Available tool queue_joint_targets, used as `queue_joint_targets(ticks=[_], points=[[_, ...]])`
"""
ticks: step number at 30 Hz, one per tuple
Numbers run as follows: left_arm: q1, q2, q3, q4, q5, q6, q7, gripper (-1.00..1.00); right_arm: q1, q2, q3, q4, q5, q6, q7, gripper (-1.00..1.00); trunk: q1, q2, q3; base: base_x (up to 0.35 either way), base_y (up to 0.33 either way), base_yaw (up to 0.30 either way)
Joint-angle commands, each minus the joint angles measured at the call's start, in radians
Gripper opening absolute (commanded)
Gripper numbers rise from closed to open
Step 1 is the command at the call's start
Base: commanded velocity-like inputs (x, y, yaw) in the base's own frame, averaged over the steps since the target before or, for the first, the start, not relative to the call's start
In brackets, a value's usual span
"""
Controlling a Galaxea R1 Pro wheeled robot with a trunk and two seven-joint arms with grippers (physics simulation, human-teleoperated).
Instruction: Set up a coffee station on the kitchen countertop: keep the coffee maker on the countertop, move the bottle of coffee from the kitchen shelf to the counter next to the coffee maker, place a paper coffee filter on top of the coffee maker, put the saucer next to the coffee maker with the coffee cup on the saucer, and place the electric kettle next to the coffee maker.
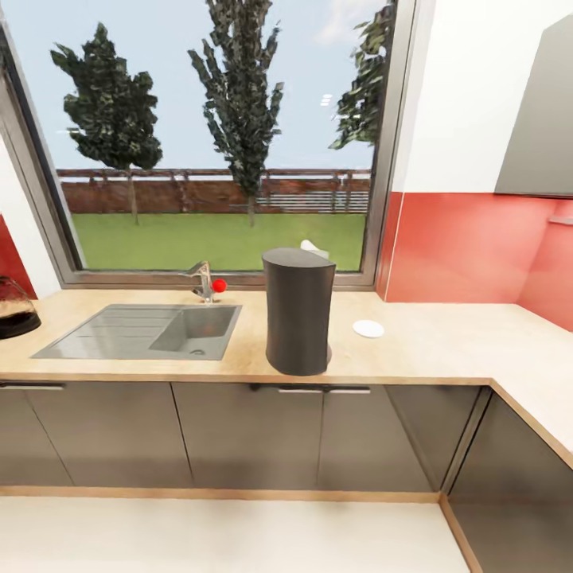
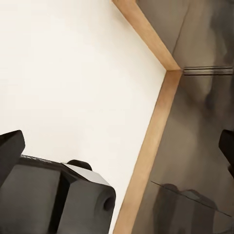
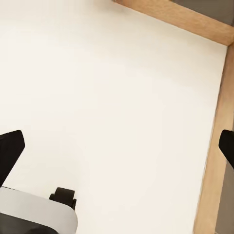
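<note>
The coffee maker (image 1: 298,312), tall and charcoal-grey with its curved back toward me, stands on the pale countertop (image 1: 430,346) just right of the steel sink. A small white shape (image 1: 315,247) peeks out behind its top; I cannot tell what it is. The saucer (image 1: 368,328) lies flat on the counter to the maker's right. The dark glassy electric kettle (image 1: 14,310) sits at the far left edge, cut off by the frame. My left gripper (image 2: 117,151) and right gripper (image 3: 117,148) both hang open over the pale floor with nothing between their fingers.
A faucet with a red knob (image 1: 208,283) stands behind the sink (image 1: 143,332). Glossy dark cabinets (image 1: 247,434) run under the counter, which turns a corner at the right. A wood plinth (image 2: 146,151) borders the floor. A big window is behind.
</note>
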Motion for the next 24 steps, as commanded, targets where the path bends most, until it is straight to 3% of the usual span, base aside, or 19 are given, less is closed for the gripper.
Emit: queue_joint_targets(ticks=[1, 18, 24], points=[[-0.001, 0.0, -0.008, 0.001, 0.01, 0.004, -0.003, 1.0, 0.0, -0.001, 0.004, 0.0, 0.0, -0.003, 0.0, 1.0, 0.0, -0.001, -0.001, 0.0, 0.0, 0.267], [-0.001, 0.0, -0.008, 0.002, 0.011, 0.005, -0.003, 1.0, 0.0, 0.002, 0.004, 0.0, 0.0, -0.003, -0.001, 1.0, 0.0, -0.001, -0.001, 0.0, 0.0, 0.269], [-0.001, 0.0, -0.008, 0.002, 0.01, 0.005, -0.003, 1.0, 0.0, 0.0, 0.006, 0.001, 0.001, -0.002, -0.001, 1.0, 0.0, -0.001, -0.001, 0.13, 0.099, 0.102]])
